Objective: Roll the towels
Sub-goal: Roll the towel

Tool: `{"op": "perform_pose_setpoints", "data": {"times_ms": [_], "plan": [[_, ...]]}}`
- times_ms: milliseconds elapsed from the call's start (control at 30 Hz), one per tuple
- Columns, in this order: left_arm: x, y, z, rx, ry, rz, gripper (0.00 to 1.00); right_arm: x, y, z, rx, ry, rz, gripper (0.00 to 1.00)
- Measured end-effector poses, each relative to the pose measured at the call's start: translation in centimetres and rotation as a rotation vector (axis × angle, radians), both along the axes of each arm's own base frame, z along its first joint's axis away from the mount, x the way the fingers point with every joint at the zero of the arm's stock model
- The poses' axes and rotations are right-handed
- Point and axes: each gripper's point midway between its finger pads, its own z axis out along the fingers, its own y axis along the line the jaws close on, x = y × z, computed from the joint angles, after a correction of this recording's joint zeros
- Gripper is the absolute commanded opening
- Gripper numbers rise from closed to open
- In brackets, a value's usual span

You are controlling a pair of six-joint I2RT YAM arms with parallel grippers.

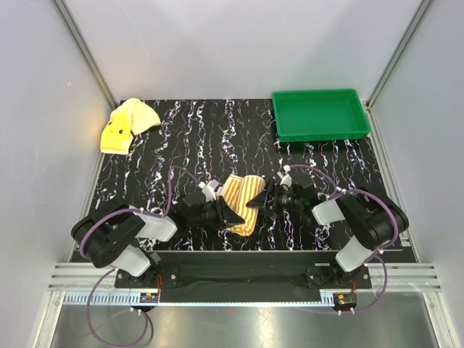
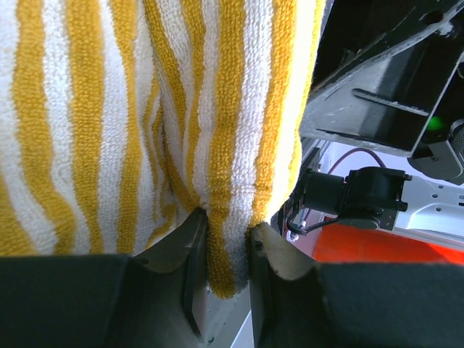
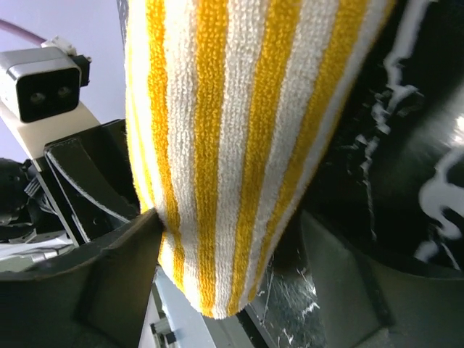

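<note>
My left gripper (image 2: 228,243) is pinching a fold of the striped towel (image 2: 130,109), with the rest of the cloth bunched just ahead of its fingers. My right gripper (image 3: 239,232) stands spread around the same towel's other end, one finger touching it and the other apart. The yellow towel (image 1: 129,125) lies well beyond the left gripper, untouched.

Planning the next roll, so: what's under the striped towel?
Only the black marbled tabletop shows beside the striped towel, which the left hand pinches. The patch directly beneath is hidden by the cloth.
</note>
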Motion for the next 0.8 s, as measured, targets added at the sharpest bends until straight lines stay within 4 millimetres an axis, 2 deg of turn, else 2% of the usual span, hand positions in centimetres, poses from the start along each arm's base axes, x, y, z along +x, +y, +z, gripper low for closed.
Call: {"op": "perform_pose_setpoints", "data": {"times_ms": [67,100,167,200,300,333,433,600,733,800], "plan": [[0.0,0.1,-0.1,0.001,0.004,0.0,0.1,0.0,0.7,0.0,0.011,-0.005,0.013,0.68],[0.0,0.1,-0.2,0.002,0.007,-0.001,0.11,0.1,1.0,0.1,0.017,-0.009,0.018,0.6],[0.0,0.2,-0.4,0.004,0.012,-0.001,0.14,0.1,1.3,0.2,0.023,-0.015,0.023,0.51],[0.0,0.2,-0.4,0.003,0.013,-0.003,0.23,0.1,1.4,0.2,0.026,-0.018,0.025,0.43],[-0.1,0.2,-0.5,0.005,0.013,-0.008,0.47,0.1,1.5,0.2,0.026,-0.018,0.023,0.34],[-0.2,0.2,-0.7,0.014,0.018,-0.012,0.6,0.1,1.5,0.2,0.025,-0.017,0.022,0.32],[-0.3,0.6,-1.3,0.062,0.035,-0.017,0.77,0.1,1.4,0.3,0.006,-0.013,0.015,0.28],[0.7,1.3,0.3,0.176,-0.031,0.001,0.83,0.8,1.2,1.3,-0.095,-0.011,-0.012,0.28],[1.6,2.6,2.0,0.359,-0.123,0.051,0.84,2.1,0.7,2.3,-0.231,-0.007,-0.05,0.29],[1.5,2.5,3.6,0.447,-0.196,0.053,0.85,2.4,0.4,2.5,-0.295,0.007,-0.059,0.29]]}}
